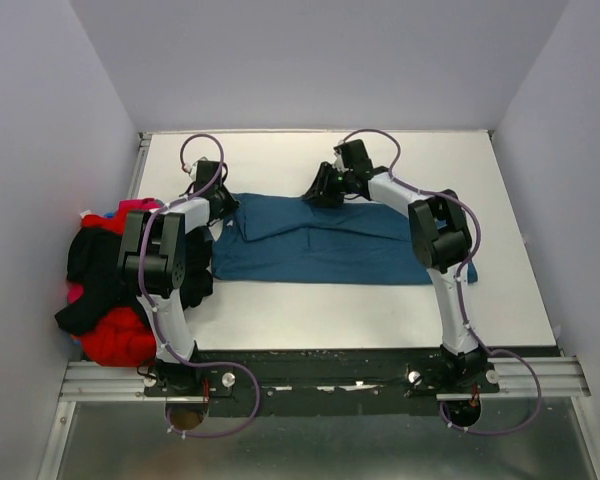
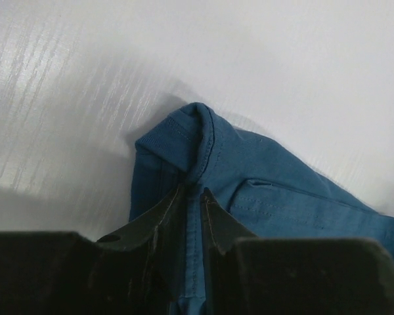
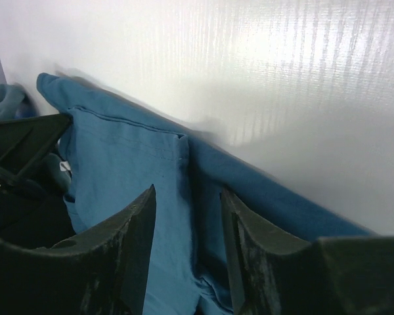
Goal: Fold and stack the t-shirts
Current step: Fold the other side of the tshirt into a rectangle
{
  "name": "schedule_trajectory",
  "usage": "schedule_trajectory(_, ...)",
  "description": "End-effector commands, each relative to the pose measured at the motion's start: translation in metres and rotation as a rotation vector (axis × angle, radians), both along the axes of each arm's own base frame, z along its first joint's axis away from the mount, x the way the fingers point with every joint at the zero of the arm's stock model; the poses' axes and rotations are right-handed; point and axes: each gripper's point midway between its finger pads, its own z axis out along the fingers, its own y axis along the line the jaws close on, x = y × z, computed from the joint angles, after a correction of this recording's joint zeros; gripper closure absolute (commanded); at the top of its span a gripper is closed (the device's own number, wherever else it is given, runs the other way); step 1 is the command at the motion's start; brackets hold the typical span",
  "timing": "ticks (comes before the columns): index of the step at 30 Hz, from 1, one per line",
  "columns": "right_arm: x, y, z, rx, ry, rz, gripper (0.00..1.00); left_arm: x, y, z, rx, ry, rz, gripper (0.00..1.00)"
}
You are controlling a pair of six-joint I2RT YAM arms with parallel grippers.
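Note:
A teal-blue t-shirt (image 1: 330, 245) lies partly folded across the middle of the white table (image 1: 280, 310). My left gripper (image 1: 223, 205) is down at the shirt's far left corner. In the left wrist view my left gripper (image 2: 192, 191) is shut on a raised, stitched ridge of the teal t-shirt (image 2: 282, 197). My right gripper (image 1: 318, 192) rests on the shirt's far edge near the middle. Seen from the right wrist, my right gripper (image 3: 187, 191) stands open, its fingers astride a fold of the teal cloth (image 3: 118, 164).
A pile of other t-shirts (image 1: 110, 285), red, black and magenta, sits at the table's left edge beside the left arm. White walls close in the table at the left, the back and the right.

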Motion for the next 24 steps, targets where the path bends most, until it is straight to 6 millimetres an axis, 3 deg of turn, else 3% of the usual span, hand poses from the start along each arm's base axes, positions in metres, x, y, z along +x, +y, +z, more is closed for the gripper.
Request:
schedule_trajectory(1, -0.007, 0.02, 0.002, 0.036, 0.019, 0.052, 0.51, 0.001, 0.008, 0.007, 0.016, 0.004, 0.011, 0.71)
schedule_trajectory(5, -0.011, 0.029, 0.003, 0.048, 0.025, 0.078, 0.74, -0.001, 0.009, 0.007, 0.022, 0.003, 0.008, 0.71)
schedule_trajectory(9, -0.02, 0.026, 0.011, 0.046, 0.018, 0.1, 0.97, -0.001, 0.007, 0.009, 0.02, -0.001, -0.004, 0.71)
schedule_trajectory(16, -0.06, 0.008, 0.035, 0.048, -0.02, 0.133, 0.99, 0.001, 0.007, 0.02, 0.028, -0.019, -0.016, 0.72)
schedule_trajectory(24, -0.11, -0.013, 0.035, 0.047, 0.012, 0.167, 0.99, 0.001, 0.008, 0.036, 0.034, -0.053, -0.019, 0.73)
